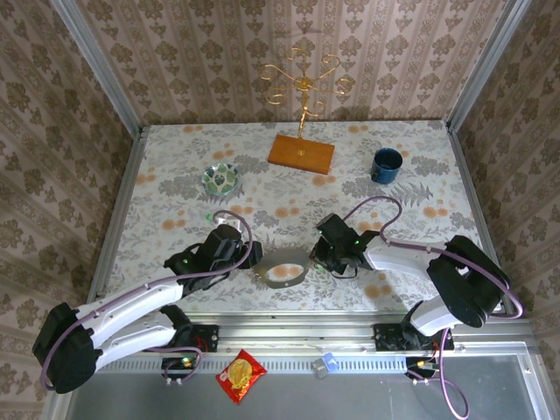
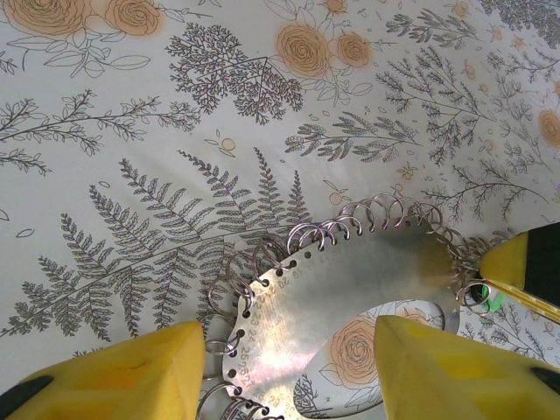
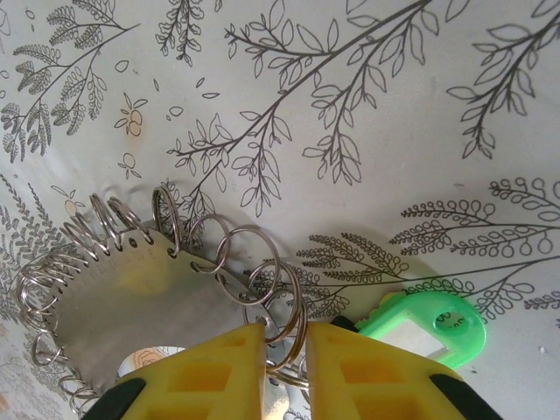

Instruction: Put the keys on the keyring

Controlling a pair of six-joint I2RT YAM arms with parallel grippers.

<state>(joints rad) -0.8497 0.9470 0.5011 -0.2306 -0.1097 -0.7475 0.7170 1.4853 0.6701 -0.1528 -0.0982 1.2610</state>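
Just beside the keyring (image 1: pixel 284 273) a green key (image 3: pixel 420 328) lies on the table (image 1: pixel 175 157), while the jaws of my right gripper (image 3: pixel 284 337) are closing on one thin loop of it, which I fear may slip out, and those of my left gripper (image 2: pixel 287 337) stand apart above its rim.

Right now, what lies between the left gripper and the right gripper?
The keyring lies between the left gripper and the right gripper, as the top external view shows.

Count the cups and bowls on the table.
2. A green-and-white patterned bowl sits left of the orange wooden stand base; a dark blue mug sits right of that base. Another hidden one seems unlikely.
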